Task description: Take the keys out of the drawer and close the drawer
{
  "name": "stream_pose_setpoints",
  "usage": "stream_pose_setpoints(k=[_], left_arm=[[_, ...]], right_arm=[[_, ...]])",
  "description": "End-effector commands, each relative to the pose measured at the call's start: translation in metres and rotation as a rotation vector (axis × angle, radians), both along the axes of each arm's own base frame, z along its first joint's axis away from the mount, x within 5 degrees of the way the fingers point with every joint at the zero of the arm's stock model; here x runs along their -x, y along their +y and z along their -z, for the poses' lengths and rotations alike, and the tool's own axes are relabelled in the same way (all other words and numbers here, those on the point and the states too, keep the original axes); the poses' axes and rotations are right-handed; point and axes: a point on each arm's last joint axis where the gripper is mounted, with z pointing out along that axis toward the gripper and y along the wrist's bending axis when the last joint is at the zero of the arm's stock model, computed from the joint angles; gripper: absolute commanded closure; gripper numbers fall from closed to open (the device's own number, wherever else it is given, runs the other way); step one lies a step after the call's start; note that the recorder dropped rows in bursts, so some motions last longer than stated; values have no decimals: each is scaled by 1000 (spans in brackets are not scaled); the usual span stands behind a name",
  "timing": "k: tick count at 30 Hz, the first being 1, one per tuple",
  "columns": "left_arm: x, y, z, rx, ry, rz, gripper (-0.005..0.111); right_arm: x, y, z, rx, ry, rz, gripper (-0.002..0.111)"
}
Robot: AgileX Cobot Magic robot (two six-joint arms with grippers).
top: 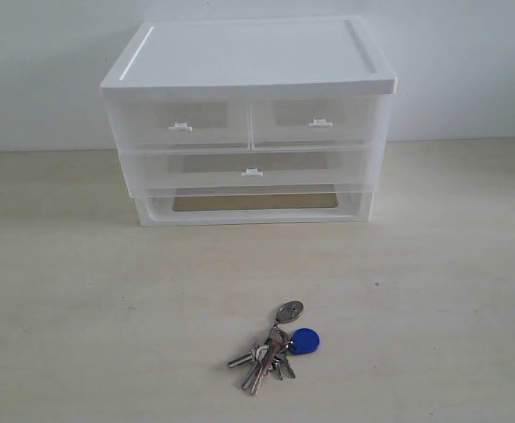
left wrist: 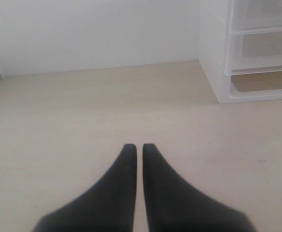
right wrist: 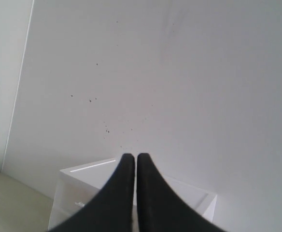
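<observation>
Pale wood-grain table (top: 81, 291) carries two things. White plastic drawer unit (top: 249, 53) stands on it. Keys (top: 271, 348) lie flat in front of the unit, well apart from it.

The desk (top: 81, 317) is pale beige with a faint wood grain. The keys (top: 266, 352) are silver-grey metal; their round fob (top: 305, 340) is bright blue and the oval tag (top: 289, 310) dull silver. The drawer unit (top: 249, 53) has an opaque white top and frame; the drawer (top: 350, 119) and the other drawers (top: 187, 167) are milky translucent white with small white tab handles (top: 321, 122), and a tan patch (top: 253, 201) shows through the lowest front. The wall (top: 469, 62) is plain white, with a few dark specks in the right wrist view. The left hand (left wrist: 139, 147) and right hand (right wrist: 135, 157) are matte black
</observation>
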Motion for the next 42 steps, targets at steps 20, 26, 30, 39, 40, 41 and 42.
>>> stream_pose_setpoints(k=[20, 26, 30, 39, 40, 41, 42], left_arm=[[0, 0, 1, 2, 0, 0, 102], [0, 0, 1, 2, 0, 0, 102], [0, 0, 1, 2, 0, 0, 102], [0, 0, 1, 2, 0, 0, 102], [0, 0, 1, 2, 0, 0, 102], [0, 0, 1, 2, 0, 0, 102], [0, 0, 1, 2, 0, 0, 102]], right_arm=[[1, 0, 1, 3, -7, -6, 108], [1, 0, 1, 2, -6, -4, 108], [0, -1, 2, -51, 37, -16, 108], [2, 1, 7, -24, -11, -21, 108], [4, 0, 11, -8, -54, 1, 108], [5, 0, 13, -15, -85, 13, 108], [6, -2, 16, -28, -102, 39, 108]])
